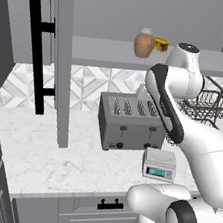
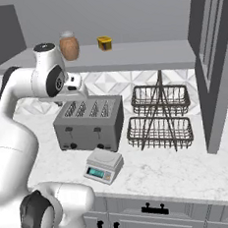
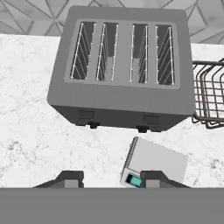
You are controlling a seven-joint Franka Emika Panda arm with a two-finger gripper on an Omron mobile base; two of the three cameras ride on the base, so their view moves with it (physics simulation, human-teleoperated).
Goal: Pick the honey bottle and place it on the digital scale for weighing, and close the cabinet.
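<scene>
In the left base view, the cabinet door [image 1: 59, 50] at the far left stands swung out over the tabletop [image 1: 50, 160], its long black bar handle [image 1: 38, 54] facing the room, and its lower edge hangs above the marble near the left side. Between that door and the toaster [image 1: 129, 121] lies a broad bare stretch of tabletop that runs to the front edge. The open cabinet shelf [image 1: 102, 49] carries the honey bottle [image 1: 144, 43] near its front edge, upright, with a small yellow container [image 1: 161, 44] just beside it on the right and further back. The toaster sits below the shelf toward the back wall. In front of its right end, near the tabletop's front edge, stands the digital scale [image 1: 159, 164], apart from the toaster by a narrow strip of marble. A two-tier wire basket rack [image 2: 158, 114] stands to the right of the toaster, well clear of the scale. Further right in the right base view, the second cabinet door [image 2: 214, 62] is also swung open over the tabletop's right side.

The claw [image 3: 111, 178] hangs above the tabletop in front of the toaster, looking down; its fingertips [image 3: 70, 178] are spread wide with nothing between them, and the scale [image 3: 155, 162] lies beneath the right one. The arm's wrist [image 2: 71, 85] is level with the underside of the shelf, to the left of and below the honey bottle [image 2: 69, 47].
</scene>
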